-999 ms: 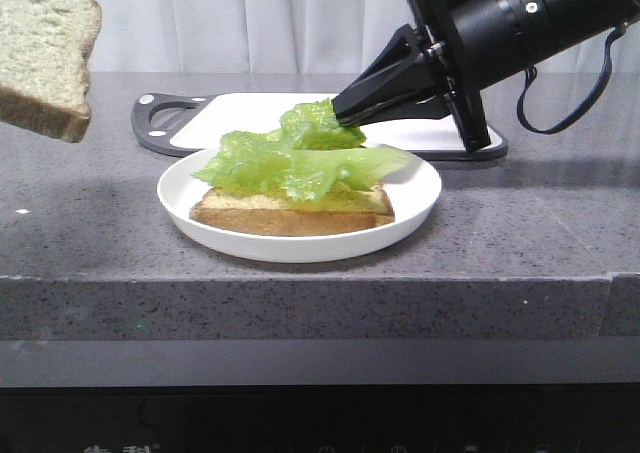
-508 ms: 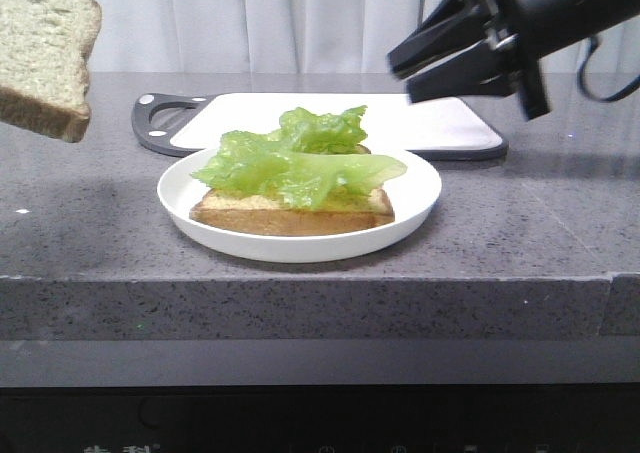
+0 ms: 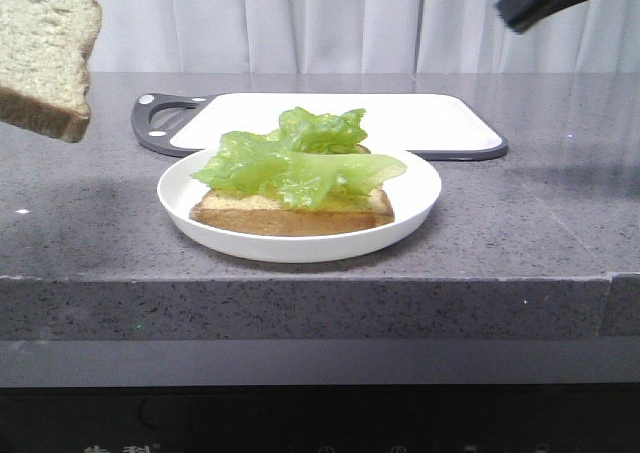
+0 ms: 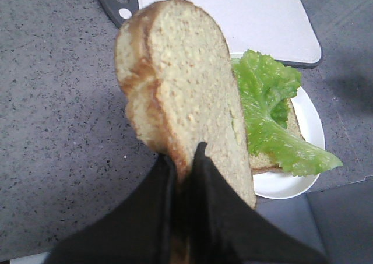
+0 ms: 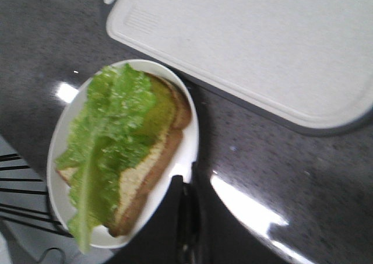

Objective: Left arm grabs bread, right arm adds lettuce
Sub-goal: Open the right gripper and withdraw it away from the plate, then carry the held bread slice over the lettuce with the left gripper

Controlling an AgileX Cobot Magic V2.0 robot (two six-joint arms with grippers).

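Grey counter [image 3: 520,233] w/ white plate [image 3: 420,188]: lettuce [image 3: 300,163] on thin slice [image 3: 290,213]. Left gripper [image 4: 185,159] pinches bread [image 4: 186,95]; right gripper [image 5: 187,185] fingers together

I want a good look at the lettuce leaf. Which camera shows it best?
The right wrist view: the lettuce is seen from above, spread over the lower slice. The front view shows it edge-on; in the left wrist view the held bread partly blocks it.

A kitchen-style setup: grey speckled stone counter [image 3: 520,223], white cutting board [image 3: 420,118], plate [image 3: 415,198], curtain [image 3: 300,23] behind.
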